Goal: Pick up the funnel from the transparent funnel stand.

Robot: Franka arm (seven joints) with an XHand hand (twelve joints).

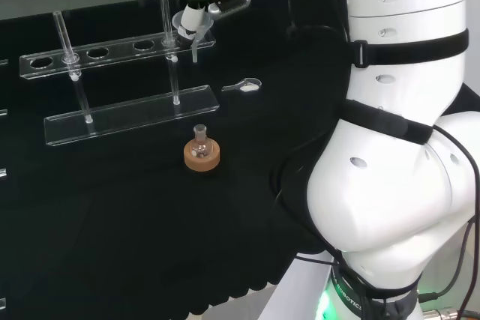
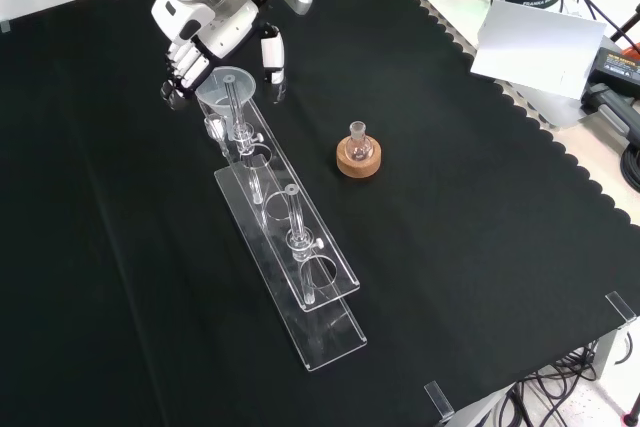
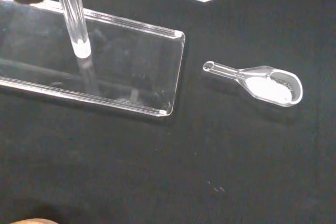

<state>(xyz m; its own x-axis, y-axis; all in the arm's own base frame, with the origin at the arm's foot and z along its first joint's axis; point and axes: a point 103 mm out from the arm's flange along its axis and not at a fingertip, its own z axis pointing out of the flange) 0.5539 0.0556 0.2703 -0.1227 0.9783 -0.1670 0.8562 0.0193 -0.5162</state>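
The clear funnel [image 2: 228,81] sits in the end hole of the transparent funnel stand [image 2: 300,247], its stem hanging down through the upper rack. In the head view the funnel [image 1: 185,30] is at the rack's right end. The hand [image 2: 196,39] is just behind and over the funnel. Its fingers [image 2: 180,69] hang at the bowl's left and the thumb [image 2: 272,57] at its right. A small gap shows between thumb and rim, so nothing is held. In the head view the hand [image 1: 201,1] hovers at the funnel. The wrist view shows the stand's base plate [image 3: 121,66].
A small round flask on a cork ring [image 2: 358,154] stands right of the stand in the front view, and in front of it in the head view [image 1: 201,153]. A clear scoop with white powder [image 3: 265,83] lies beside the stand's end [image 1: 244,85]. Bare black cloth surrounds them.
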